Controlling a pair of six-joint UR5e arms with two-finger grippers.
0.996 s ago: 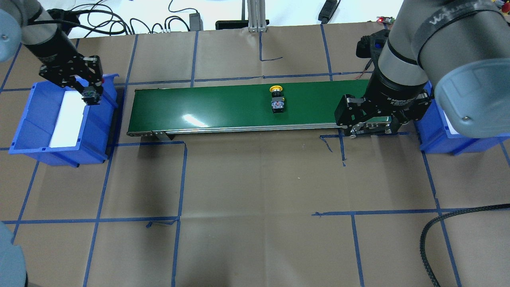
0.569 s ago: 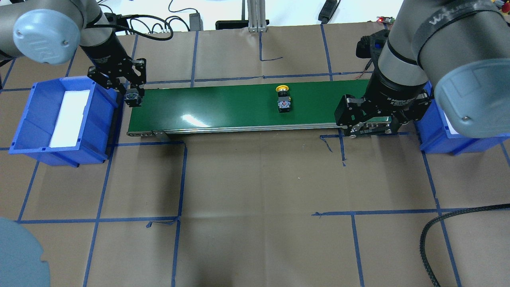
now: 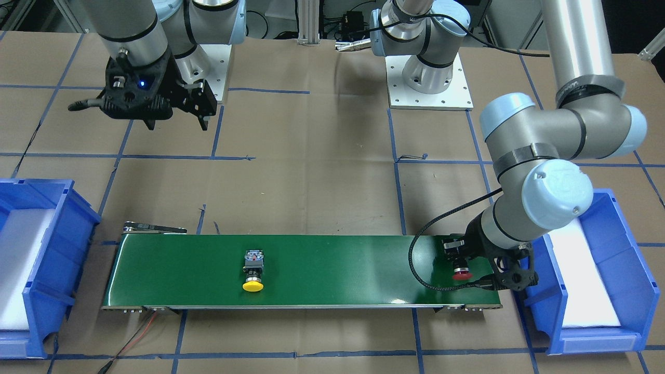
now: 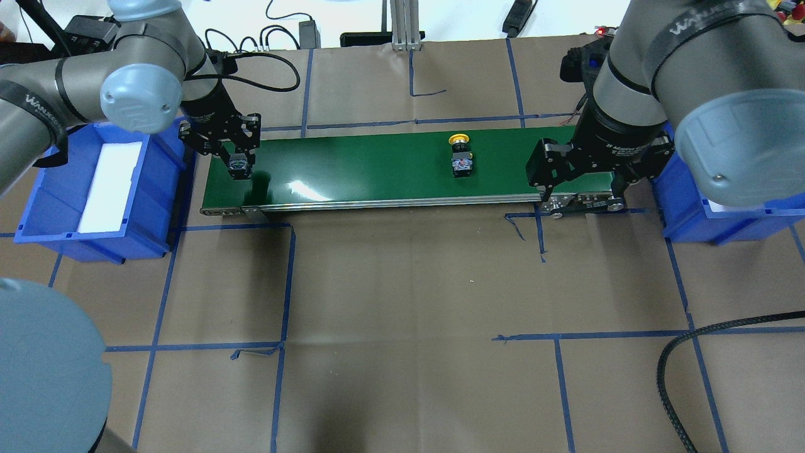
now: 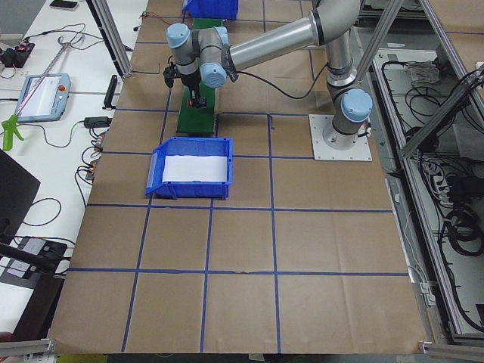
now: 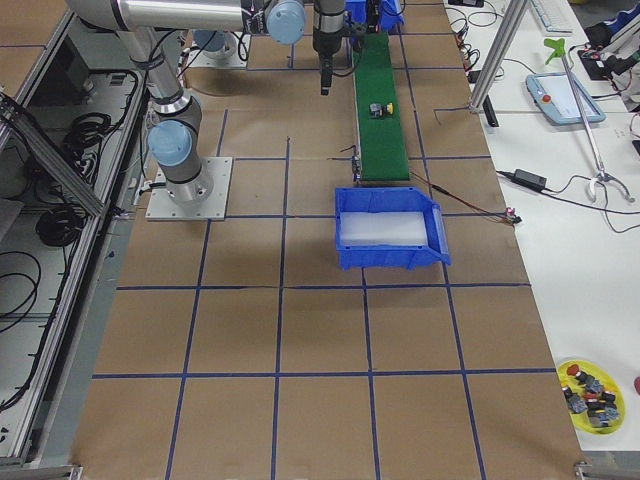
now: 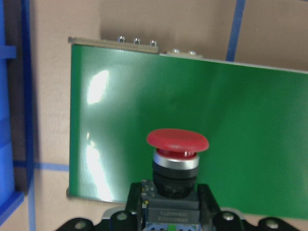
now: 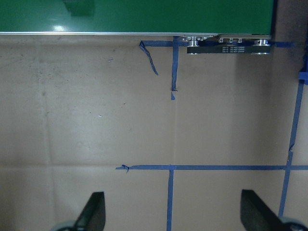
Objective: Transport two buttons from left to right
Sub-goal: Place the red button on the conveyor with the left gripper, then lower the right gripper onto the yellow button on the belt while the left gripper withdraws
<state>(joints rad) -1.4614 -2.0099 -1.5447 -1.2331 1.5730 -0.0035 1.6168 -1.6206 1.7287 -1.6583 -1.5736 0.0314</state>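
At the far left a blue bin (image 4: 44, 211) lined with a white pad is set on the table. Just right of it, over the left end of the green conveyor belt (image 4: 365, 167), the left pincer (image 4: 239, 168) is pressed onto the red button (image 7: 177, 140). The button is pinched by its squared contact block, with the mushroom cap left free ahead of the fingers. Whether the belt is touched cannot be told.

Right of the belt's middle the yellow button (image 4: 461, 158) is laid on its side, cap towards the far edge. Near the belt's right end the right pincer (image 8: 173, 214) is held spread wide and empty above the brown paper just in front of the belt. A second blue bin (image 4: 685, 223) is placed beyond that.

Both buttons are judged to be light, rigid plastic parts. The domed caps are smooth and would probably slip or roll, so the flat sides of the block or black body are judged the better grip.

Lettering beginning "WAN" is printed on a dark band on each arm. On the right wrist white lettering can be seen, but it is too small to be read.
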